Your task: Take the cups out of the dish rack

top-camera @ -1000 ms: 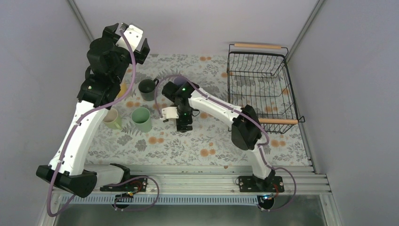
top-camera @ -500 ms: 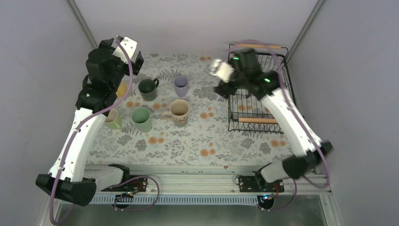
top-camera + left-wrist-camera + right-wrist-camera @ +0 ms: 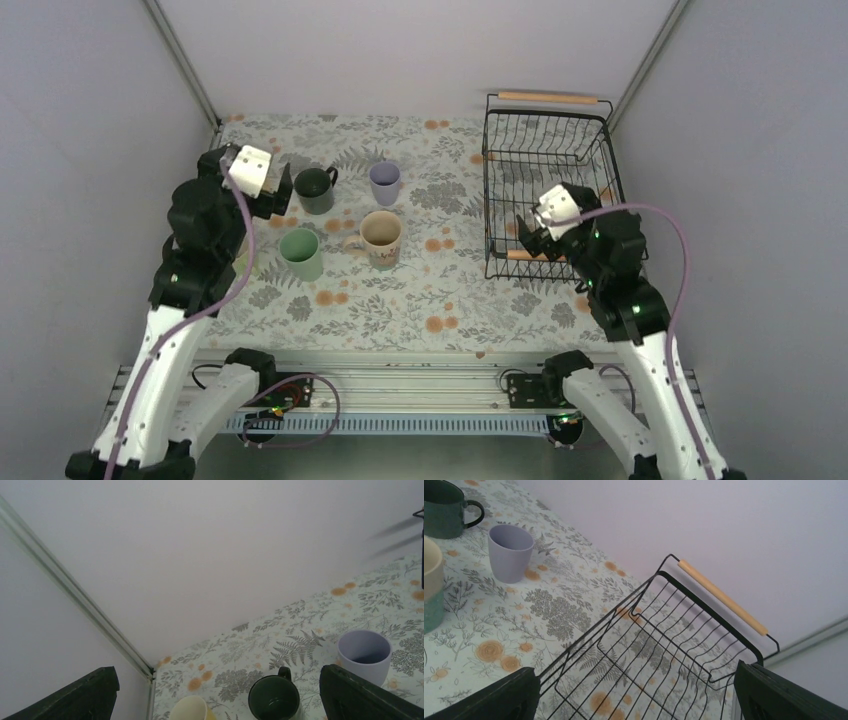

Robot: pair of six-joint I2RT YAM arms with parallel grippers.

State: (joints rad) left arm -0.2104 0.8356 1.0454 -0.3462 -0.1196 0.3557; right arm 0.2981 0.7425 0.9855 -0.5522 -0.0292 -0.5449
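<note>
And the dish rack (image 3: 487, 190) at the far right of the tabletop (image 3: 440, 290) looks bare, only floral cloth showing through its wires, though the right arm covers its near end. The cups stand out on the cloth: dark green cup (image 3: 314, 190), lavender cup (image 3: 384, 183), beige cup (image 3: 381, 238), mint cup (image 3: 300, 253), and a yellow cup (image 3: 191, 709) at the far left. The left jaws hang spread wide over that group and the right jaws gape above the rack, neither holding anything. Unloading looks done or nearly so. The next move calls for checking that hidden near end, then pulling both arms clear.
</note>
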